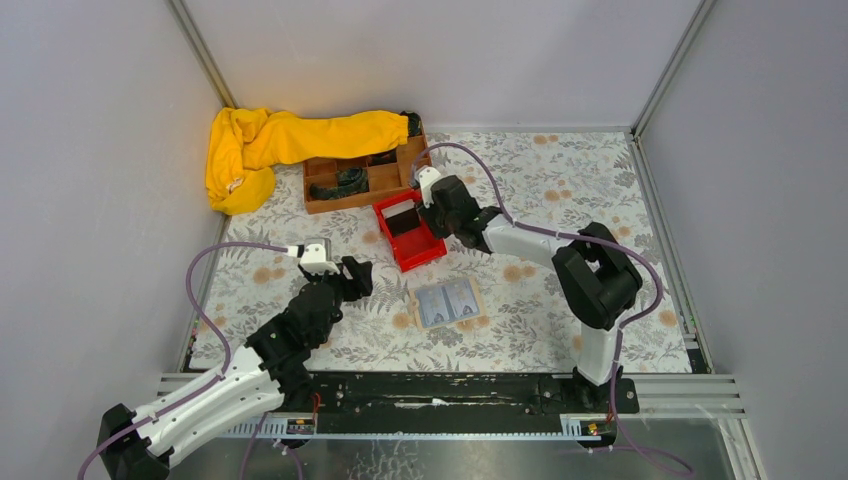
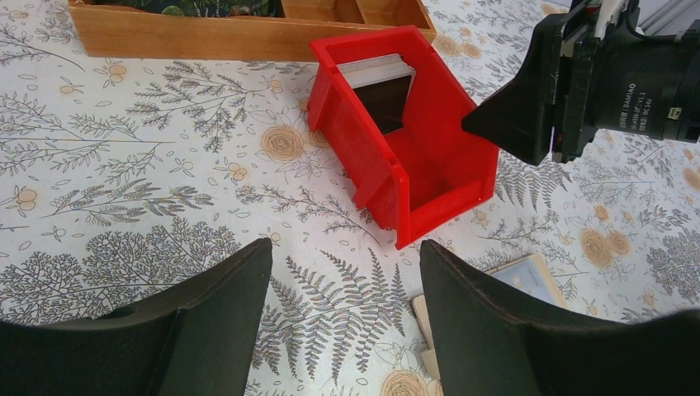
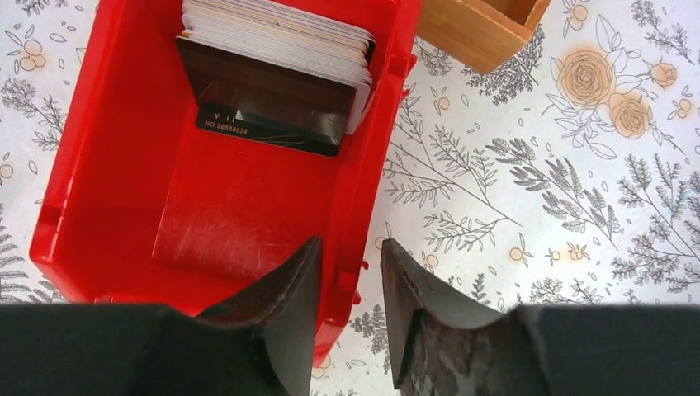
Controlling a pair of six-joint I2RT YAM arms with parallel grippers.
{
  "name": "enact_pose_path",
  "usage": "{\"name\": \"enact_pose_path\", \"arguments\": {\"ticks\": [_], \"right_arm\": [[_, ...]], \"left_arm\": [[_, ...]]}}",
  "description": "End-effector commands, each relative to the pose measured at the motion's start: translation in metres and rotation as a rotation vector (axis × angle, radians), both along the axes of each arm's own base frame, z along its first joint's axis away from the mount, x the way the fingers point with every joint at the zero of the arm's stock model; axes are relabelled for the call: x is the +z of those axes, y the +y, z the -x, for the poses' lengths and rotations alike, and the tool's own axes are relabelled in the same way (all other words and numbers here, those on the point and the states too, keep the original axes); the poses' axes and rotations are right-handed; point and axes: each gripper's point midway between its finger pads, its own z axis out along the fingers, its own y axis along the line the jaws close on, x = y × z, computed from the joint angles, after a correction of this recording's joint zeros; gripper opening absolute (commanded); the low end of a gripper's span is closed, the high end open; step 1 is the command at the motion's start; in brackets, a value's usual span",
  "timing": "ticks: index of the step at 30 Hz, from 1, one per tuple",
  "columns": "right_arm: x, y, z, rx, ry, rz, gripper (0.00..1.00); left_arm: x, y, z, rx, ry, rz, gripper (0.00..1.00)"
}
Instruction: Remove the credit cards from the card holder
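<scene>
The card holder (image 1: pixel 448 303) lies flat on the floral cloth, slate-blue with a tan edge; the left wrist view shows only its corner (image 2: pixel 528 276). A stack of credit cards (image 3: pixel 276 37) leans against the far wall of the red bin (image 3: pixel 124 165), a dark card facing front. The top view shows these cards (image 1: pixel 402 215) too. My right gripper (image 3: pixel 351 243) is open and straddles the bin's right wall, one finger inside and one outside, holding nothing. My left gripper (image 2: pixel 347 247) hangs open over bare cloth, just left of the card holder, and is empty.
A brown wooden compartment tray (image 1: pixel 350 195) stands right behind the red bin (image 1: pixel 420 255). A yellow cloth (image 1: pixel 290 135) is heaped at the back left, partly over the tray. Grey walls enclose the table on three sides.
</scene>
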Motion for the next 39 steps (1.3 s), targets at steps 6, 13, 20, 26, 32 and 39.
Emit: {"name": "enact_pose_path", "arguments": {"ticks": [6, 13, 20, 26, 32, 39], "right_arm": [[0.086, 0.007, -0.001, 0.024, -0.165, -0.126, 0.46], [0.122, -0.033, 0.031, -0.092, -0.226, -0.250, 0.47], [0.073, -0.081, 0.106, -0.149, -0.102, -0.379, 0.02], [0.021, -0.101, 0.141, -0.163, 0.016, -0.361, 0.00], [-0.019, -0.108, 0.165, -0.152, 0.122, -0.331, 0.00], [-0.032, -0.106, 0.186, -0.122, 0.191, -0.368, 0.00]], "left_arm": [[-0.003, -0.003, -0.003, -0.003, 0.001, -0.001, 0.74], [0.001, -0.026, -0.002, -0.109, 0.002, 0.029, 0.71], [-0.009, -0.088, 0.011, -0.330, 0.075, 0.146, 0.32], [-0.019, -0.125, 0.018, -0.305, 0.133, 0.248, 0.28], [-0.040, -0.163, 0.029, -0.291, 0.183, 0.267, 0.89], [-0.058, -0.171, 0.025, -0.238, 0.233, 0.313, 0.91]]}}
